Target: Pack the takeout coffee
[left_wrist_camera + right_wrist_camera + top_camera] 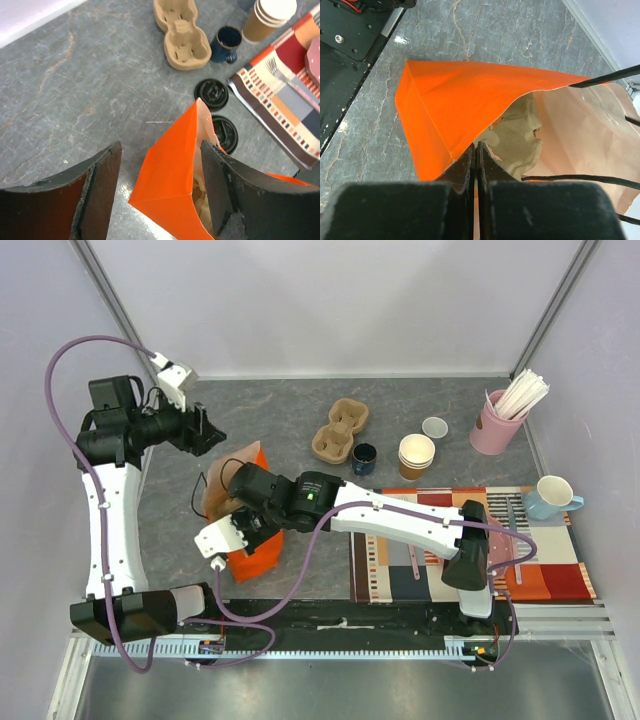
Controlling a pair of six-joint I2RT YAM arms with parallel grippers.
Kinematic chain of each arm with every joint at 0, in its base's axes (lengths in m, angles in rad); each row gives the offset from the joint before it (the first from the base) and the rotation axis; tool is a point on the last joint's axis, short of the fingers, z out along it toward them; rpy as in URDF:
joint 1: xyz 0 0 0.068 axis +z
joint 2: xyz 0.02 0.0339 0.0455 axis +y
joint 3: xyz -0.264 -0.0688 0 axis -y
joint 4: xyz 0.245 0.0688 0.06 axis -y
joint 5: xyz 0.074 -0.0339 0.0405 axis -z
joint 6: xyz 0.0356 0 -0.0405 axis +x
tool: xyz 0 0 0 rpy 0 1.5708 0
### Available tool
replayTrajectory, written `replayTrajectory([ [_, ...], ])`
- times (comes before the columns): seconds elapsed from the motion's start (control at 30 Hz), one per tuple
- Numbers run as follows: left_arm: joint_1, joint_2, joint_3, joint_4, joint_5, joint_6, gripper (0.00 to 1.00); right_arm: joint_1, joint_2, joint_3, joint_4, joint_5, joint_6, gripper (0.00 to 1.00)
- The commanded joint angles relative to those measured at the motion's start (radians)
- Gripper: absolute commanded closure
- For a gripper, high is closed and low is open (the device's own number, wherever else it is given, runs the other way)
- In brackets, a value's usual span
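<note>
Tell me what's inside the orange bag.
Inside the orange bag, the right wrist view shows a beige moulded-pulp carrier against the pale lining. The bag's bottom and near corner are covered by its own orange wall, so anything lying there is hidden.

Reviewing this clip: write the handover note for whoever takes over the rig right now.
Left end effector: open, nearing the orange bag's rim.
Right end effector: shut on the bag's rim; mouth open, pulp tray inside.
Takeout coffee: probably the black lid nearest the bag, on the table; another black lid beyond it.
Done: bag held open.
To do: coffee into bag.
</note>
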Motion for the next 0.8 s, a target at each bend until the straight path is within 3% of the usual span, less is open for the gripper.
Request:
replayTrajectory([
  [0.0,-0.042,0.003,-0.015,-0.109,-0.029,0.176,0.31,0.012,-0.042,-0.028,-0.001,-0.020,-0.008,1.00],
  [0.2,-0.041,-0.017,-0.006,-0.229,-0.036,0.390,0.39,0.012,-0.070,-0.054,0.013,0.013,-0.025,1.00],
  [0.53,-0.085,0.032,-0.002,-0.244,-0.093,0.453,0.38,0.012,-0.074,-0.049,0.030,0.000,-0.045,1.00],
  [0.7,-0.108,0.029,-0.032,-0.192,-0.142,0.429,0.52,0.012,-0.079,-0.032,0.030,-0.010,-0.060,1.00],
  [0.77,-0.107,0.029,-0.035,-0.190,-0.147,0.429,0.67,0.012,-0.087,-0.035,0.030,-0.016,-0.063,1.00],
])
